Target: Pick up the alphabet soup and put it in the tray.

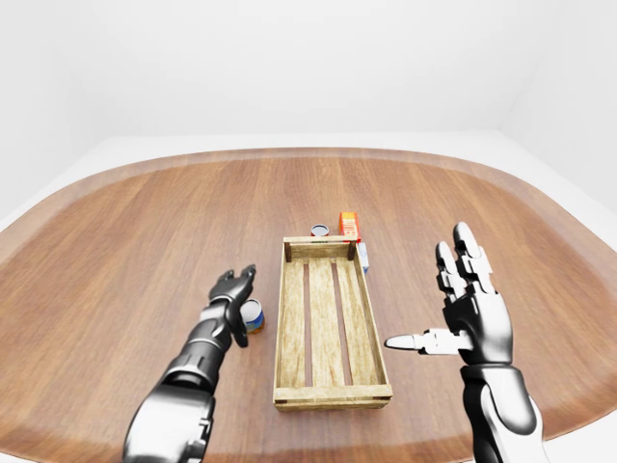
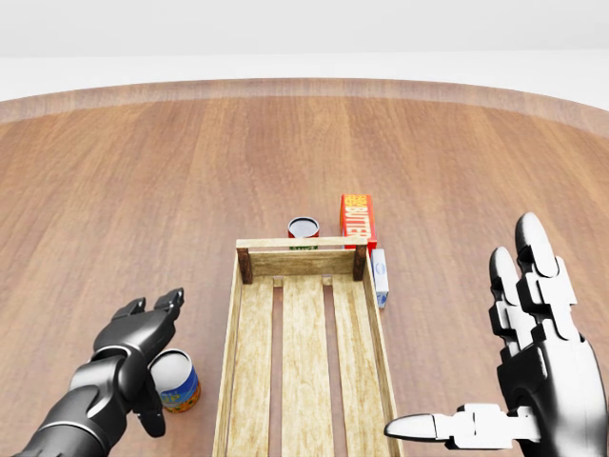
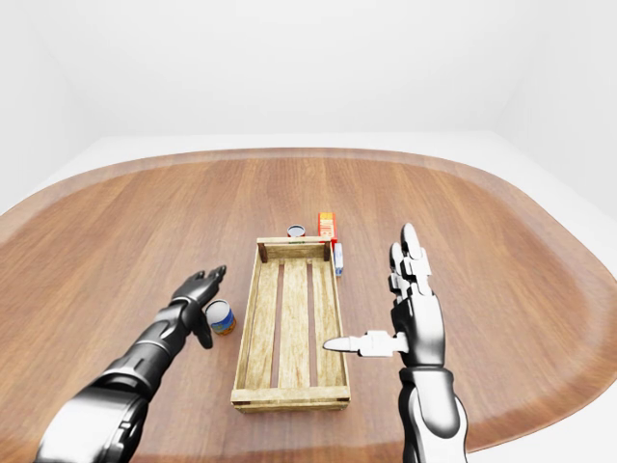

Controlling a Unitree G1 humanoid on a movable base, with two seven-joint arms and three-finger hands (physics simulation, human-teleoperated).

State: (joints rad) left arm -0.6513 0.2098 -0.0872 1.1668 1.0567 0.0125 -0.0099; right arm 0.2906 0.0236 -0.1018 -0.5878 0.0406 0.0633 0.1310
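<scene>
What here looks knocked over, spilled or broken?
Nothing stands out. The blue-and-orange soup can stands upright beside the slatted wooden tray, which holds nothing, and the red-topped can stands upright and the orange butter box lies flat past its top end.

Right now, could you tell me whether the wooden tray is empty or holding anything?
Empty: only bare slats show inside the tray; the soup can stands outside it.

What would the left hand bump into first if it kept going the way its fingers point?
Probably nothing: the left hand points up the view over bare table. The alphabet soup sits beside its palm, not ahead. Depth is hard to judge.
</scene>
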